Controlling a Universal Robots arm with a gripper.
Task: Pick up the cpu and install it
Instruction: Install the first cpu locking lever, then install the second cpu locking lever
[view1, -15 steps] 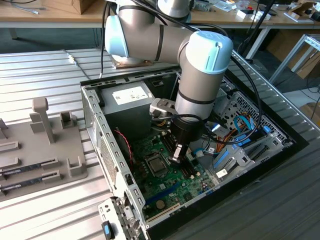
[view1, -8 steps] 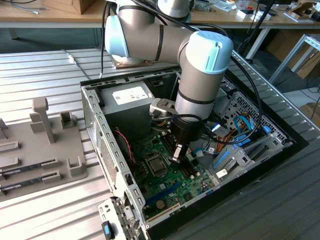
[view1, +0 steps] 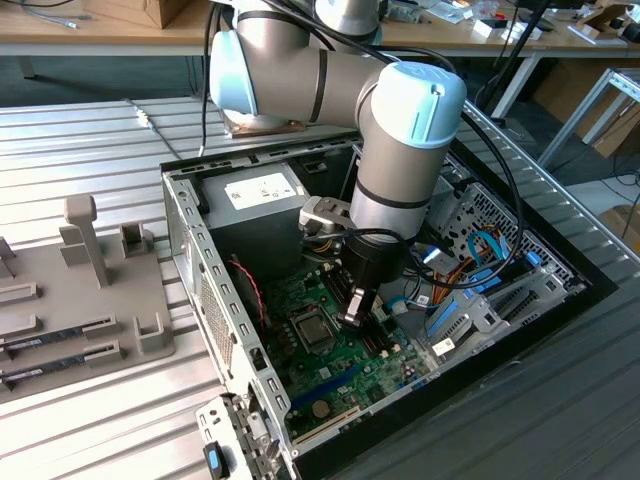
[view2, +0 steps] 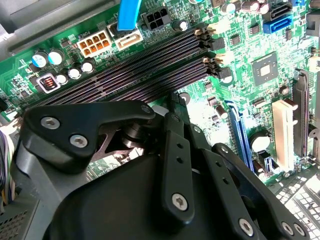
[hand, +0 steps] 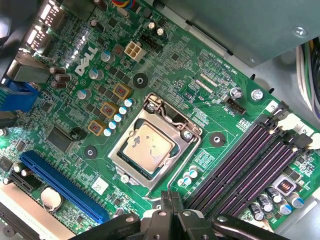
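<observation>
gripper (view1: 352, 318) fingers pressed together, holding nothing | hovers over board (hand: 100, 70) | cpu (hand: 148, 150) seated in socket (hand: 155, 145), at gripper's 12 o'clock

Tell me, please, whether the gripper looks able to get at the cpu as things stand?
Probably yes: the cpu lies in its open-topped socket on the motherboard, and the gripper hangs just beside it with nothing between.

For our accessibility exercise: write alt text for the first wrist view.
A silvery cpu sits in the metal socket at the centre of a green motherboard. Dark memory slots run beside it, a blue expansion slot on its other side, with black gripper parts at the frame's edge.
</observation>
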